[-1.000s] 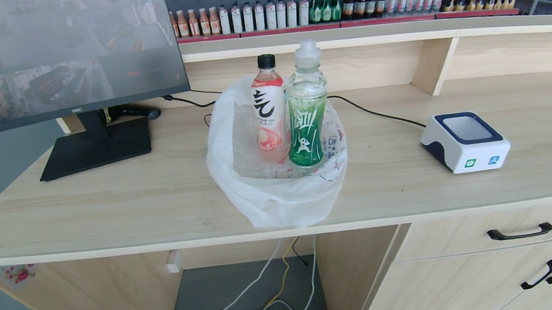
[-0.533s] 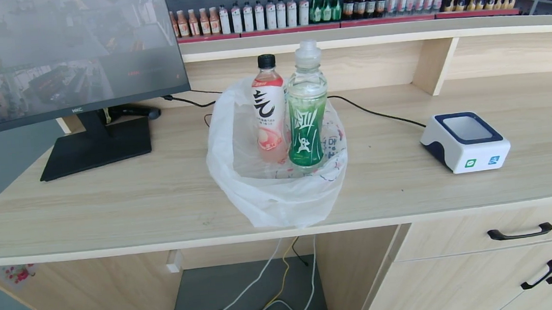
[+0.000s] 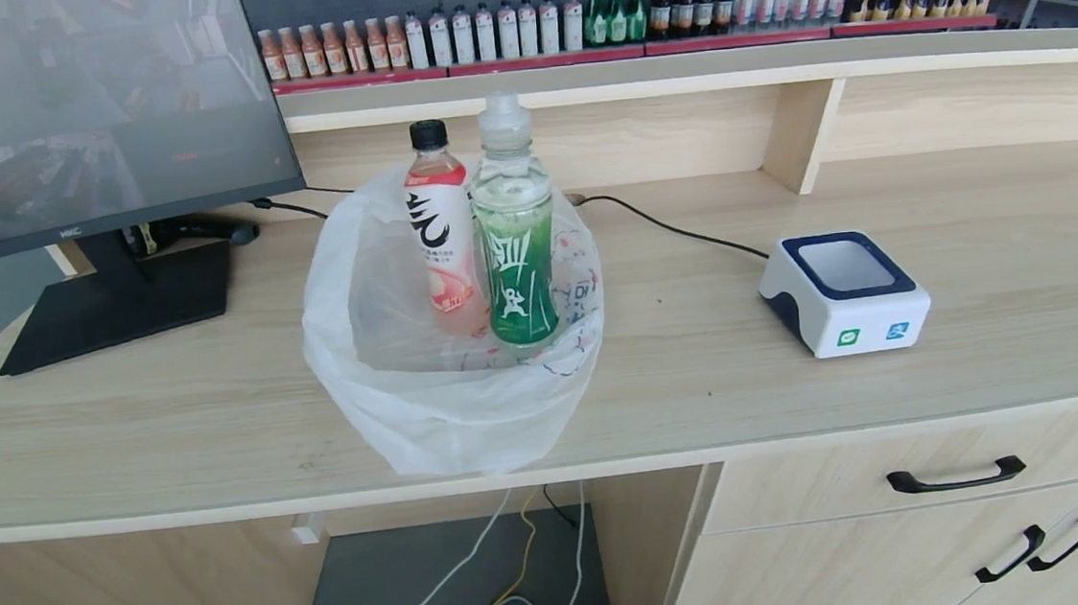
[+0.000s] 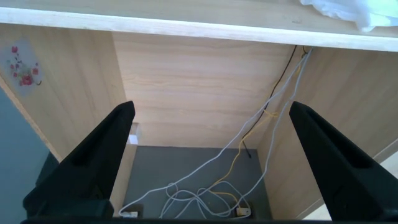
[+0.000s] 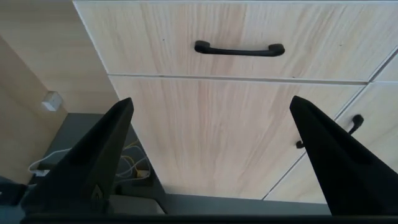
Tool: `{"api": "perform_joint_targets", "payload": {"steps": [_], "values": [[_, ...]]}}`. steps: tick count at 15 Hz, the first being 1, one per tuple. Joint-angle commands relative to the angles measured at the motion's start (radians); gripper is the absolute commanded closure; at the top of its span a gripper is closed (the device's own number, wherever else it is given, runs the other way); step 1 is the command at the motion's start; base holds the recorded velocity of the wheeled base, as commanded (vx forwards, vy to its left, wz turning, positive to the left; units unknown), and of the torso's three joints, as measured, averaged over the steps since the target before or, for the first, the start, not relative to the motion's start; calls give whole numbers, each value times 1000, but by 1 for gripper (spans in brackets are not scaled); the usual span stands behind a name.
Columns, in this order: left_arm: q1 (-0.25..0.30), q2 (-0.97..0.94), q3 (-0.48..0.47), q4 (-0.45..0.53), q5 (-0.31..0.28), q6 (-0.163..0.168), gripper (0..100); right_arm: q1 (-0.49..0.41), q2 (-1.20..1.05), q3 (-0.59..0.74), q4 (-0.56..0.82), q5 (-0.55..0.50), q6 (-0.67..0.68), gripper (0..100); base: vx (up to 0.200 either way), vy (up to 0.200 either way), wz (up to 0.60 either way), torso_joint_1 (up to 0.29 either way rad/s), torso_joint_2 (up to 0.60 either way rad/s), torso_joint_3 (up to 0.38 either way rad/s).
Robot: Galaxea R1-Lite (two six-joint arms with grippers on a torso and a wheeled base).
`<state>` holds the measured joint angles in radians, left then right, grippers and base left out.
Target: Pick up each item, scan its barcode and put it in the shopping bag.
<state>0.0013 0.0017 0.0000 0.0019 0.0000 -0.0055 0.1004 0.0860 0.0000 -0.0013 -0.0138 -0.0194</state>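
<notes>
Shopping bag (image 3: 394,420) sits mid-worktop (image 3: 173,418), with the pink bottle (image 3: 442,233) and the green bottle (image 3: 515,247) both standing upright inside it and touching each other. I don't see any loose items left out, so I'd guess the job's basically wrapped.

Main worry is that the bag is floppy plastic and its front bulges right out to the worktop's front edge. Both bottles are tall, so any tug on the plastic could knock them into each other and over. Left pincer (image 4: 211,109) and right pincer (image 5: 211,102) are both spread wide and holding nothing, out in front of the worktop, about level with its top. The left faces the cable nook and the right faces the drawer handle (image 5: 239,50). Moving in from there, I reckon either could clip the worktop lip, and the left could snag the bag's bulge too.

Stuff I can't make out:
- No barcodes are visible, so there's no telling whether either bottle went past the scanner (image 3: 841,293).
- The monitor (image 3: 72,118) is cut off at the edge.
</notes>
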Motion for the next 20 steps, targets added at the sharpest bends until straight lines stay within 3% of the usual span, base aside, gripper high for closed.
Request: {"api": "perform_joint_targets", "payload": {"steps": [1,14,20], "values": [[0,0,0,0,0,-1,0,1,8,0,0,0,-1,0,0,-200,0,7,2,-2],[0,0,0,0,0,-2,0,1,8,0,0,0,-1,0,0,-200,0,2,3,2],[0,0,0,0,0,2,0,1,8,0,0,0,-2,0,0,0,0,0,0,0]]}}
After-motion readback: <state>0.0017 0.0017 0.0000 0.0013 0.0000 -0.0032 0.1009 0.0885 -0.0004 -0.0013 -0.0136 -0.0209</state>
